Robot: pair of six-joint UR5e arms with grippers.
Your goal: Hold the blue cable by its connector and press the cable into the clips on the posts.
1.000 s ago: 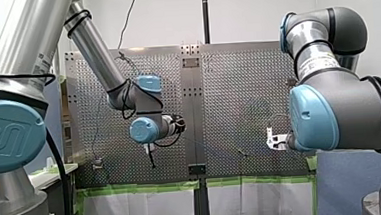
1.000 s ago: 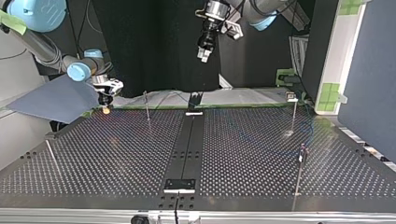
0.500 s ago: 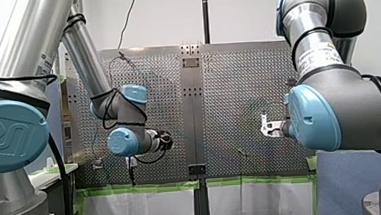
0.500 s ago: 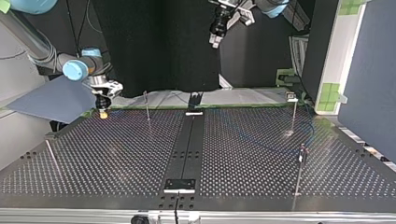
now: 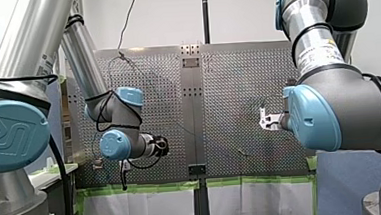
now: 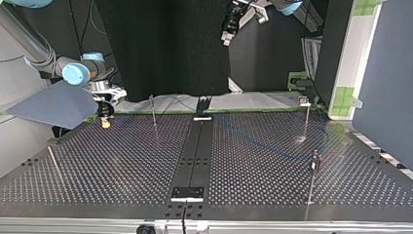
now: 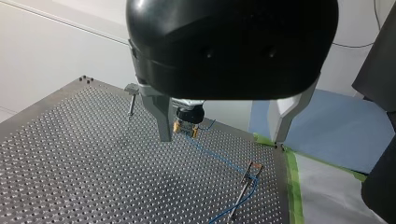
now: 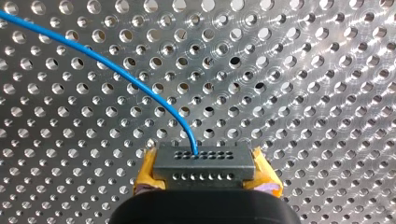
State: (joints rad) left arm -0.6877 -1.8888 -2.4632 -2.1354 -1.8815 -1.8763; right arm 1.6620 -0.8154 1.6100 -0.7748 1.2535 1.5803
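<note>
pinching the grey connector (image 8: 203, 159) between the yellow pads (image 8: 147, 171) of my right gripper (image 8: 204, 173), low over the holed table (image 8: 303, 70), near the far edge at the top view's left. trailing from the connector's face in a curve, the blue cable (image 8: 116, 67). in the left wrist view, running on along the table to a post (image 7: 245, 189), seemingly through the clip (image 7: 254, 167) at its head, then on past it. hanging high over the table, metal fingers (image 7: 161, 116) spread wide and gripping nothing, my left gripper (image 7: 220, 140).

judging the step as carrying the cable toward the next post. hold the pinch square on the connector. draw the cable lightly taut so as to lay it straight over the slot. press down close beside the post rather than far off, lest the thin post bend or the cable skip out. bring the free gripper down only if needing a push at the clip.

hard to trace in the top view: only a faint blue line. cannot tell whether truly seated in that clip, nor where the far end lies. another post (image 6: 152, 111) thin, its clip too small to read. in the front view, right gripper mostly hidden behind its own arm.
</note>
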